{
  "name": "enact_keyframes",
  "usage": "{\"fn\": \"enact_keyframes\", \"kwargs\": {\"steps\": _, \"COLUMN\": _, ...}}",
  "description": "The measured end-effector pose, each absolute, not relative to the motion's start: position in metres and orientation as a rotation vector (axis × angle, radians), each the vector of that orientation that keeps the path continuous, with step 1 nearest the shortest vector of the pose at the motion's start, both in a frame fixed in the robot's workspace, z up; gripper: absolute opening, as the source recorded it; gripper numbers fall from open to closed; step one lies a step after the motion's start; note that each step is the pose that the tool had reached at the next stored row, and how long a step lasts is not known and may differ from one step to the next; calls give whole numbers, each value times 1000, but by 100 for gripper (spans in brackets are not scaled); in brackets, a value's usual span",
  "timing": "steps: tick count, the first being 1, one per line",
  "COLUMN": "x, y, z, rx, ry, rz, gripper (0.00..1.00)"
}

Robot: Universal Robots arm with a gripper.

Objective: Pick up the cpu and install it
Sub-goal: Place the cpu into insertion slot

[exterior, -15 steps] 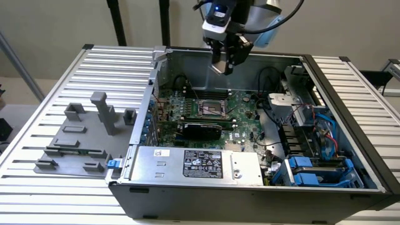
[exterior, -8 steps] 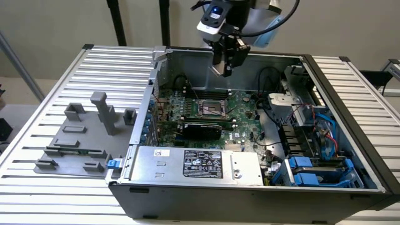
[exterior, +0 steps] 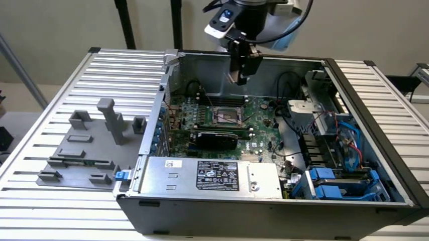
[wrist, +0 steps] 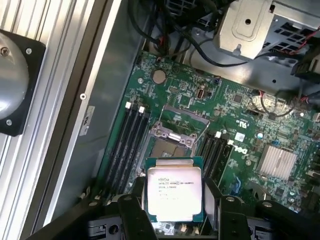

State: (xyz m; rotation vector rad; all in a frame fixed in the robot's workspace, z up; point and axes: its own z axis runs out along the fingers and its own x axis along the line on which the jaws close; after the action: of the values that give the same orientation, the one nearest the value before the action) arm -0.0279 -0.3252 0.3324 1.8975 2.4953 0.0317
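Note:
The cpu [wrist: 173, 192], a thin square chip with a pale silver top and printed text, is clamped between my gripper's [wrist: 175, 216] two black fingers [wrist: 131, 212]. My gripper [exterior: 242, 75] hangs inside the open computer case, above the green motherboard [exterior: 258, 143], and is shut on the chip's edges. The black socket [wrist: 167, 148] with its metal frame sits on the board just beyond the held chip, and its dark centre is uncovered. In the exterior view the socket [exterior: 228, 116] lies below the gripper and a little toward me.
A big silver power supply [exterior: 208, 175] fills the case's near side. Blue drive cages [exterior: 342, 183] and cables crowd the exterior view's right. A grey fixture tray [exterior: 87, 145] lies outside the case on the exterior view's left. Memory slots [wrist: 132, 135] flank the socket.

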Motion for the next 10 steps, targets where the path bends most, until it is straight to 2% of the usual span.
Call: {"fn": "enact_keyframes", "kwargs": {"steps": 10, "x": -28, "y": -325, "z": 319, "rx": 2113, "ry": 2313, "rz": 30, "gripper": 55}}
